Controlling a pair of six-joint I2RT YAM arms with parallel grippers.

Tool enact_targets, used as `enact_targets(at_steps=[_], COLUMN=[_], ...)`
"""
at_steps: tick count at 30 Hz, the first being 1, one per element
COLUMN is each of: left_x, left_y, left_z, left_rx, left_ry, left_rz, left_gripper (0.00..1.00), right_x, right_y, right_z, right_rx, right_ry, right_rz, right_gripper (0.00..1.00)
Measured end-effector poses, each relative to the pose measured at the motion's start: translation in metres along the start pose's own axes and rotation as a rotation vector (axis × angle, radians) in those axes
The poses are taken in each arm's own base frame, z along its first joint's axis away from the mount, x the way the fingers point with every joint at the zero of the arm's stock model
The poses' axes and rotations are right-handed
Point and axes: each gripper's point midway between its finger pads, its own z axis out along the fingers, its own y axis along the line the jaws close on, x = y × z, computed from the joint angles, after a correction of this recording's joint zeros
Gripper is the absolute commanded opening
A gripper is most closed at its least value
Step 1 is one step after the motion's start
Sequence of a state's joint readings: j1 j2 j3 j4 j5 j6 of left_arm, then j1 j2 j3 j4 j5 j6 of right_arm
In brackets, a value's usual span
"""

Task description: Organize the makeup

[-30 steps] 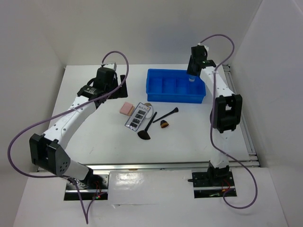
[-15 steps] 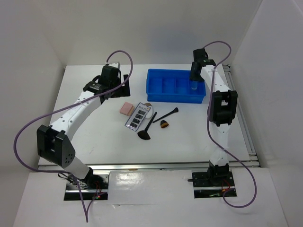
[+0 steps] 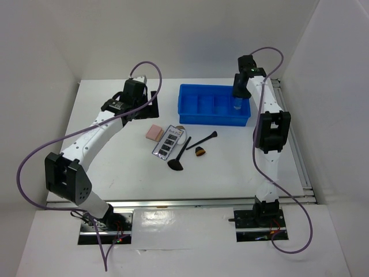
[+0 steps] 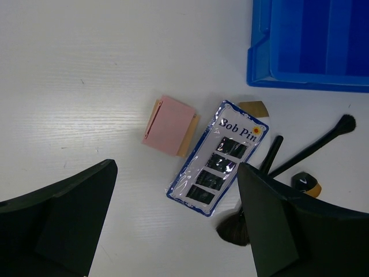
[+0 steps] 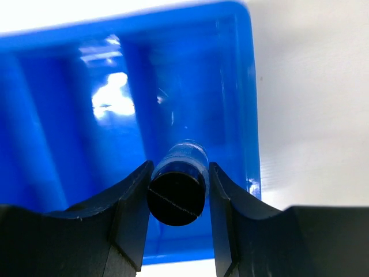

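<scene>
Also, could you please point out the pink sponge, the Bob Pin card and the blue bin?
pink sponge (image 4: 170, 126), left wrist view, middle of its top face.
Bob Pin card (image 4: 218, 157), left wrist view, its centre.
blue bin (image 3: 213, 119), top external view, front wall.

The left arm and right arm share white tubular links and blocky black joint housings; from each black base a thin purple cable loops upward.
</scene>
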State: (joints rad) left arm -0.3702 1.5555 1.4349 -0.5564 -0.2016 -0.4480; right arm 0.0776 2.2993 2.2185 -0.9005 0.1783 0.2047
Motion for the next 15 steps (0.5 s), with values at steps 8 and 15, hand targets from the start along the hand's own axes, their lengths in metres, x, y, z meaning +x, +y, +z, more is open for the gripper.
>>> enact_targets(at_steps=[8, 15], left_x=[-0.005, 0.0], left_y=[-0.002, -0.002], left_z=[-0.003, 0.001], left_rx=[0.008, 0.003], left_ry=[-0.007, 0.01], left_rz=[-0.001, 0.003], left_gripper=[1.0, 1.0], right_x=[-0.028, -0.018], right_y=[0.011, 0.012], right_z=[-0.007, 0.006], right_rx=[-0.053, -0.063], right_ry=[-0.048, -0.032], right_rz=[0.001, 0.02], right_gripper=[0.92, 0.79])
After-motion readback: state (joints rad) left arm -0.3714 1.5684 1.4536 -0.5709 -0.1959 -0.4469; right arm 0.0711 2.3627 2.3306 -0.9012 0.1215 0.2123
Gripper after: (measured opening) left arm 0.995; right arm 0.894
